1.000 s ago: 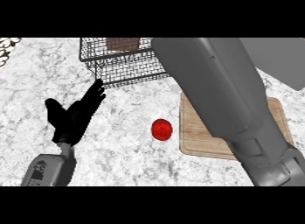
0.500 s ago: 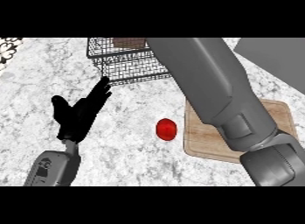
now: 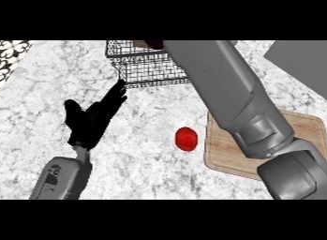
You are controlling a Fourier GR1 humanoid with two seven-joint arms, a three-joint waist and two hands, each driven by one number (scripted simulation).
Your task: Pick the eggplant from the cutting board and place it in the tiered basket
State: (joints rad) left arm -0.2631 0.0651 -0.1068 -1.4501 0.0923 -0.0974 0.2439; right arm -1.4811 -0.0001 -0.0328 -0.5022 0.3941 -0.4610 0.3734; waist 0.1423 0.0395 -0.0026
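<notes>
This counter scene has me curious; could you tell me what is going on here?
The robot's right forearm stretches from the lower right up over the wire tiered basket at the counter's far edge; its hand is hidden past the top of the view, where something dark shows at the basket's rim. The wooden cutting board beneath that arm shows no eggplant on its visible part. A small red object lies on the marble counter beside the board. The left hand rests open, fingers toward the basket.

White-grey marble counter [image 3: 48, 98] carries wire tiered basket [image 3: 141, 65] at far edge, wooden cutting board [image 3: 225, 154] at right — red round item [image 3: 186, 138] on bare marble just beside board's left edge.
</notes>
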